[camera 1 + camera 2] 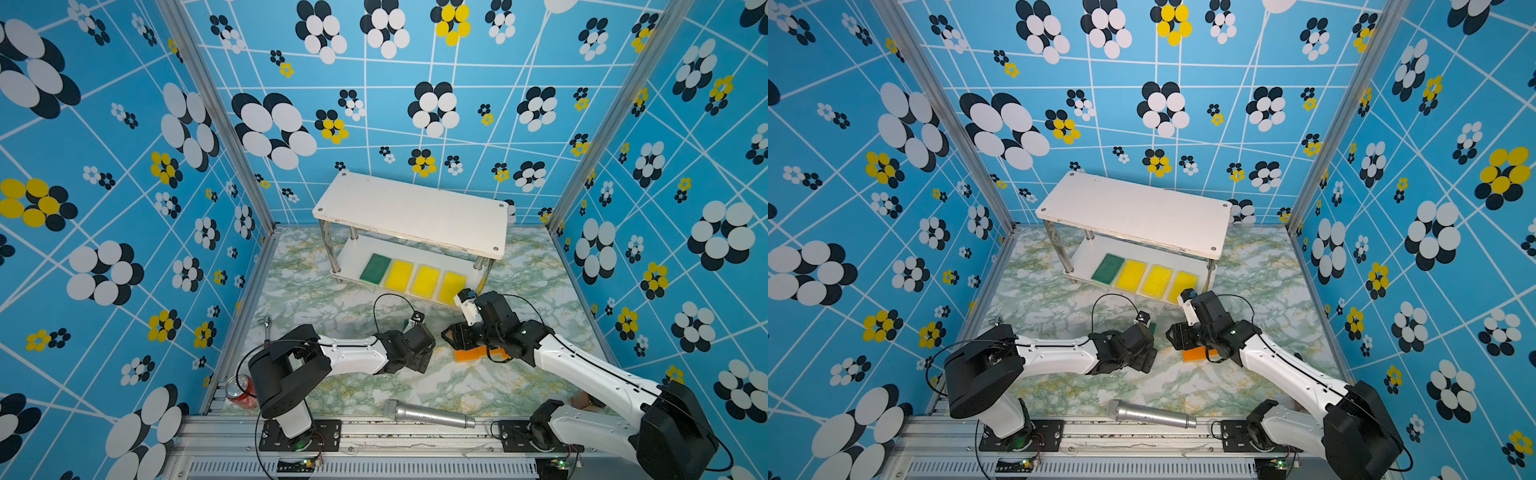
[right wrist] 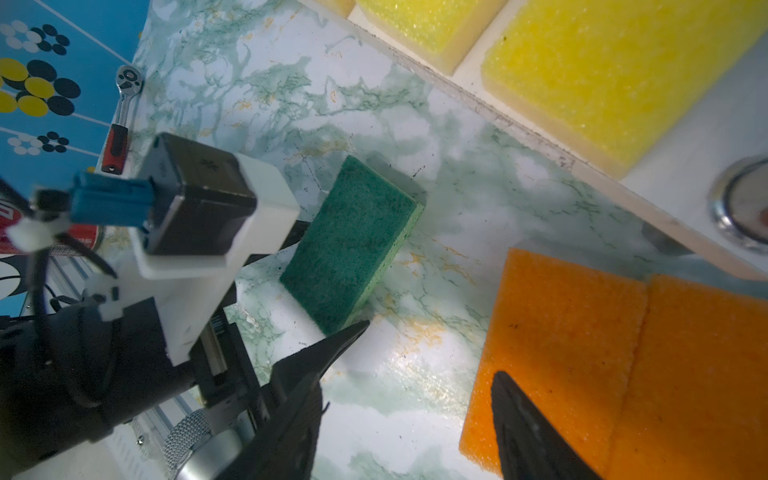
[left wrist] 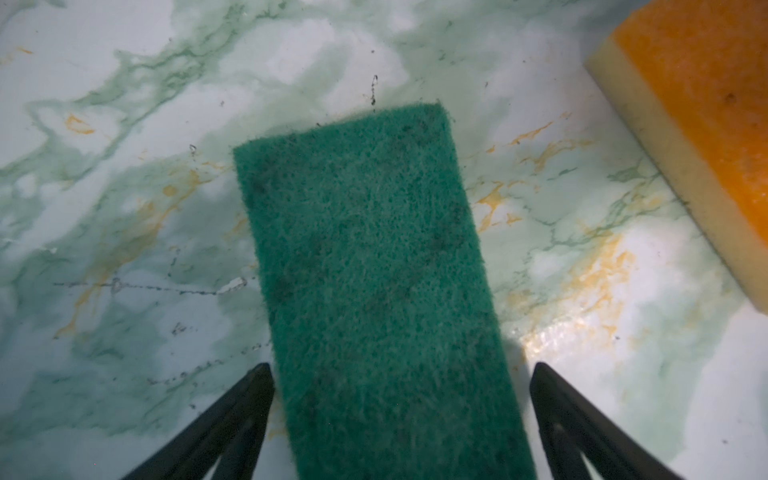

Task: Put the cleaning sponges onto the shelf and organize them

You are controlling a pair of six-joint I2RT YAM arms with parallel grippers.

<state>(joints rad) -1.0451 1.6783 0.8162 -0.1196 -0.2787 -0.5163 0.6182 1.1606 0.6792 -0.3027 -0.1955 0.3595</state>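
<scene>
The shelf stands at the back with its top board bare. On its lower board lie a dark green sponge and three yellow sponges in a row. Another dark green sponge lies flat on the table. My left gripper is open and straddles its near end, with a gap at each finger. My right gripper is open with nothing between its fingers. One finger hangs over the edge of two orange sponges lying side by side near the shelf's front right post; the other is over bare table.
A silver microphone lies near the front rail. A red can sits beside the left arm's base. A ratchet wrench rests by the left wall. The two wrists are close together in mid-table.
</scene>
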